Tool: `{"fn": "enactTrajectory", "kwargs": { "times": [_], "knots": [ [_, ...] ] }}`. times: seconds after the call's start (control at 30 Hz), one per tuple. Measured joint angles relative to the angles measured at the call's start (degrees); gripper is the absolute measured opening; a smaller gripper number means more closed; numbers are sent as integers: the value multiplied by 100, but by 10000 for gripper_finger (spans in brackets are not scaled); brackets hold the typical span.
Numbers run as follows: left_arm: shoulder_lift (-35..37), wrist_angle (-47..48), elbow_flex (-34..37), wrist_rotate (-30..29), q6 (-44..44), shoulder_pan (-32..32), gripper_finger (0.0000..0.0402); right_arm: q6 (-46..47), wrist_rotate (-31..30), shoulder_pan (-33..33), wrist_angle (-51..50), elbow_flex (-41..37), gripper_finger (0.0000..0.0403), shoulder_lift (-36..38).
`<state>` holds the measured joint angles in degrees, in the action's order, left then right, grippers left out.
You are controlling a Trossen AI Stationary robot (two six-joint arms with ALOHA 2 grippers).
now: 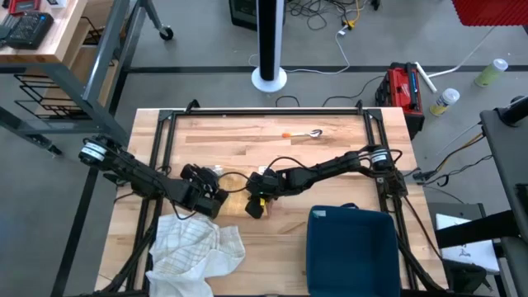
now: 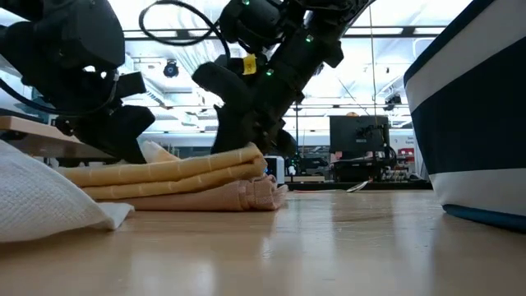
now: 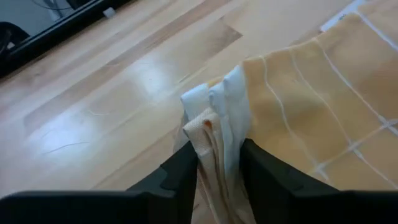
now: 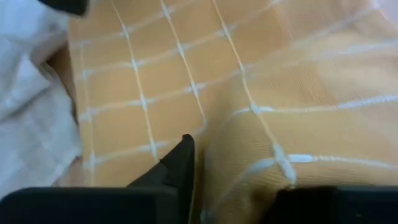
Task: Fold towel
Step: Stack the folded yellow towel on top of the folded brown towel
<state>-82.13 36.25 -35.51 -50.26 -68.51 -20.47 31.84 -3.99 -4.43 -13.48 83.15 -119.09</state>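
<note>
The folded tan towel [image 2: 177,182] lies mid-surface, its long axis running left to right, pinned between the two tools. The left tool [image 3: 217,171] sits at its left end with the bunched corner between its fingers, which look slack around the cloth rather than clamped. The right tool [image 1: 257,204] is at the right end, one finger [image 4: 180,163] pressed into the fabric; whether it grips, I cannot tell. A white cloth [image 1: 196,247] lies just nearer, a blue bin [image 1: 353,247] to the right.
</note>
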Motion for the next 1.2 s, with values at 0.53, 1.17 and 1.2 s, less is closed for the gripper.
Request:
{"fn": "enactTrajectory", "kwargs": {
  "times": [0.53, 1.17, 1.2],
  "knots": [
    [575, 182, -150, -140, 469, 153, 124, 83, -296, -33, -1037, 0, 148, 1067],
    [617, -2119, 481, 1480, 1577, 507, 48, -248, 730, 104, -627, -2, 22, -62],
    [573, -2023, 479, 1558, 1509, 598, 43, -248, 963, 140, -675, -2, 15, -68]
  ]
}}
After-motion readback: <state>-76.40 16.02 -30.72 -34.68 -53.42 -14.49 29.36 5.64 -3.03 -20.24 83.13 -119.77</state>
